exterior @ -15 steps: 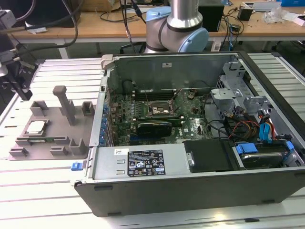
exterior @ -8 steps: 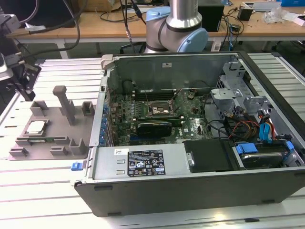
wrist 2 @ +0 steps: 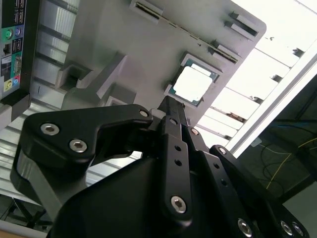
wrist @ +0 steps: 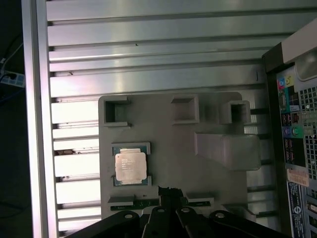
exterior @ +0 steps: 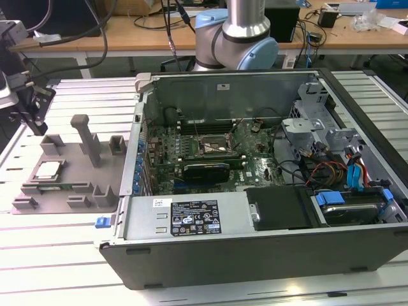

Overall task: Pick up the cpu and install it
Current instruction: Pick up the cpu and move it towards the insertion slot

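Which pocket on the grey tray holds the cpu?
The shallow square recess at the end of the grey tray toward the exterior view's left: the cpu lies flat in it. The walled pockets along the tray's edge hold no chip.

No readable text anywhere. Black-and-white sticker on the metal cover inside the computer case, exterior view: rows of tiny marks and lines, too small to make out. Faint grey print on the cpu lid in the first wrist view, not legible. Pale orange label on the case's rear panel, same view, unreadable. Yellow tag beside the coloured ports in the second wrist view, likewise illegible
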You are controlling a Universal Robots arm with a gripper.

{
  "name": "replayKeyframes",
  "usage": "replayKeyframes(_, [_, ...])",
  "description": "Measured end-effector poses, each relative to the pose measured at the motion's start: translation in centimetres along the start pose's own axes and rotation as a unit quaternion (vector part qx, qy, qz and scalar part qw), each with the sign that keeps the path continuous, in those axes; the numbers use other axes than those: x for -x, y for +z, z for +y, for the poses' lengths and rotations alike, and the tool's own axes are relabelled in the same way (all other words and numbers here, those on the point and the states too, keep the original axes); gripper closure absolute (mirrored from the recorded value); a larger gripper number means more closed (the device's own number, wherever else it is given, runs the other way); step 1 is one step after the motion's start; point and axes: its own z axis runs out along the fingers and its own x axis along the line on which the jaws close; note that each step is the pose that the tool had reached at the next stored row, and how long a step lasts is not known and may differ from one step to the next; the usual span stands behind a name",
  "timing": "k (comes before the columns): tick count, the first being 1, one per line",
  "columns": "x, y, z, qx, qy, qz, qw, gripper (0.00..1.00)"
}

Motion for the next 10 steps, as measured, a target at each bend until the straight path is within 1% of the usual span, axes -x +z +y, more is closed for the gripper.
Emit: replayKeyframes(10, [0.0, 0.05, 0.0, 0.0, 0.0, 0.0, 1.0, 0.89])
